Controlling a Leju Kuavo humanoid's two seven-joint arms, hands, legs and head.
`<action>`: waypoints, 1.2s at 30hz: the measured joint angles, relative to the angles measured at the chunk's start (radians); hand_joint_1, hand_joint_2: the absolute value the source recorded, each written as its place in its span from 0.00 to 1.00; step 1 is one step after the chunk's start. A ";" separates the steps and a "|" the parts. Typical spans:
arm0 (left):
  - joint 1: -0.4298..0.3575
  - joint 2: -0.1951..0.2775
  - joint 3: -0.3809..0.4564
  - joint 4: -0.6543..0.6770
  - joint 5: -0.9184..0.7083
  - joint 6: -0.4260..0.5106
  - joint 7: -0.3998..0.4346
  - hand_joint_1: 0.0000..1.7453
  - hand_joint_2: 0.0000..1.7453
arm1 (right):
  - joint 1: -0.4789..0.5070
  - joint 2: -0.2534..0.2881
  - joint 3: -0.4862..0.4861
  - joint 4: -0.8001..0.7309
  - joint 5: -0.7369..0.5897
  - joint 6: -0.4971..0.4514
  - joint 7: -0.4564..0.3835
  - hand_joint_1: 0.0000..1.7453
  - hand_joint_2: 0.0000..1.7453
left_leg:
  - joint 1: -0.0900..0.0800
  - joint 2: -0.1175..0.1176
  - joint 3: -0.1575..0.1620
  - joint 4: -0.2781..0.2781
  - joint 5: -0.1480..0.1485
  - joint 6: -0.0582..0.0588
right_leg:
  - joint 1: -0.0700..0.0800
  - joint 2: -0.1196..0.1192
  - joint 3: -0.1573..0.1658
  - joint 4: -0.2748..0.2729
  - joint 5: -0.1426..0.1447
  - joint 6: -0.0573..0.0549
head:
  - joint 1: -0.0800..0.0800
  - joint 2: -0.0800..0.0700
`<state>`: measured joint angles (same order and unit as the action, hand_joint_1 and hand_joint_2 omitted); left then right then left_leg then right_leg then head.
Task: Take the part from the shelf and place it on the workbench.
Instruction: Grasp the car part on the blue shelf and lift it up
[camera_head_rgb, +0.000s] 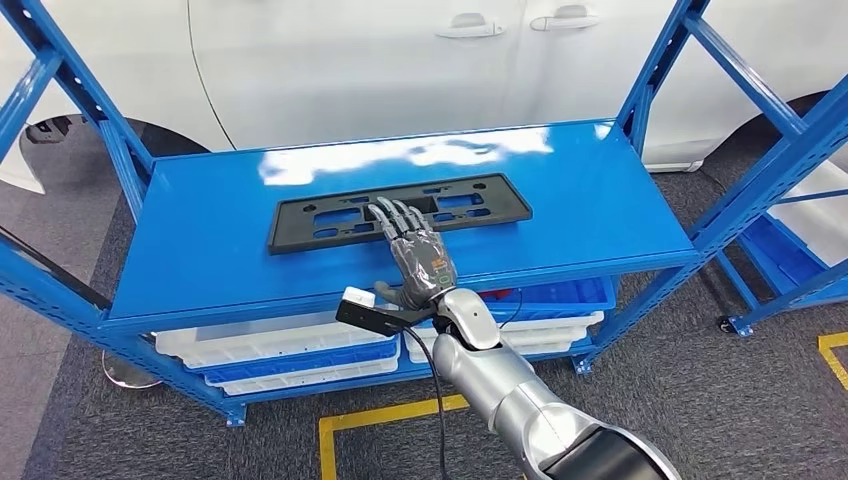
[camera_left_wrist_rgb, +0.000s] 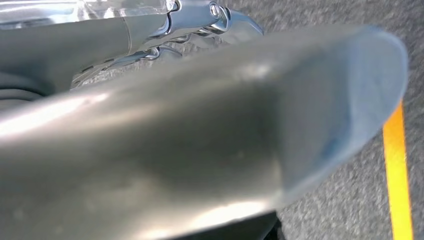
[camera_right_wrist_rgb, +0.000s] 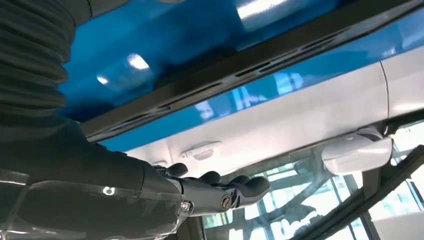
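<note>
Right robot hand (camera_head_rgb: 418, 252) spread flat over black part (camera_head_rgb: 330, 222), contact unclear, left robot hand blurred

A blue metal shelf (camera_head_rgb: 200, 250) carries a flat black part (camera_head_rgb: 330, 222) lying lengthwise on its glossy top board, slightly toward twelve o'clock of centre. On the lower level, white and blue trays (camera_head_rgb: 290, 355) sit stacked at six o'clock.
</note>
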<state>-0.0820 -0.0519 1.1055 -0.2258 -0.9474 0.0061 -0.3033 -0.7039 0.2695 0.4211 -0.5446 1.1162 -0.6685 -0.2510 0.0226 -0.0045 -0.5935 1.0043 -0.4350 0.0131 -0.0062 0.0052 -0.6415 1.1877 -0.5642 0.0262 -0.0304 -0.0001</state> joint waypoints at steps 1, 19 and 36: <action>0.000 0.000 0.000 0.000 -0.001 0.000 0.000 0.00 0.00 | 0.004 -0.001 0.001 0.001 0.000 -0.001 0.000 0.00 1.00 | 0.000 0.000 0.003 0.000 -0.004 0.002 | -0.001 0.000 -0.044 0.067 -0.017 0.002 | 0.000 0.000; 0.000 -0.003 0.000 0.001 -0.006 0.000 0.004 0.00 0.00 | 0.017 0.007 0.050 0.003 0.039 -0.018 0.017 0.00 1.00 | -0.001 0.000 -0.113 0.268 -0.112 -0.053 | 0.011 0.003 0.066 -0.192 0.122 -0.061 | -0.005 0.000; 0.021 -0.015 0.003 0.002 -0.041 0.129 0.312 0.00 0.00 | 0.009 0.015 0.109 0.028 0.024 -0.024 0.021 0.00 1.00 | -0.006 -0.001 0.015 -0.013 0.005 -0.003 | -0.003 -0.001 -0.017 -0.042 0.083 -0.009 | 0.001 0.000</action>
<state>-0.0606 -0.0666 1.1082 -0.2243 -0.9886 0.1353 0.0083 -0.6954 0.2841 0.5302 -0.5167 1.1400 -0.6926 -0.2296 0.0165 -0.0051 -0.5787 0.9917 -0.4298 0.0101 -0.0097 0.0045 -0.6581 1.1452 -0.4813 0.0169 -0.0295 0.0000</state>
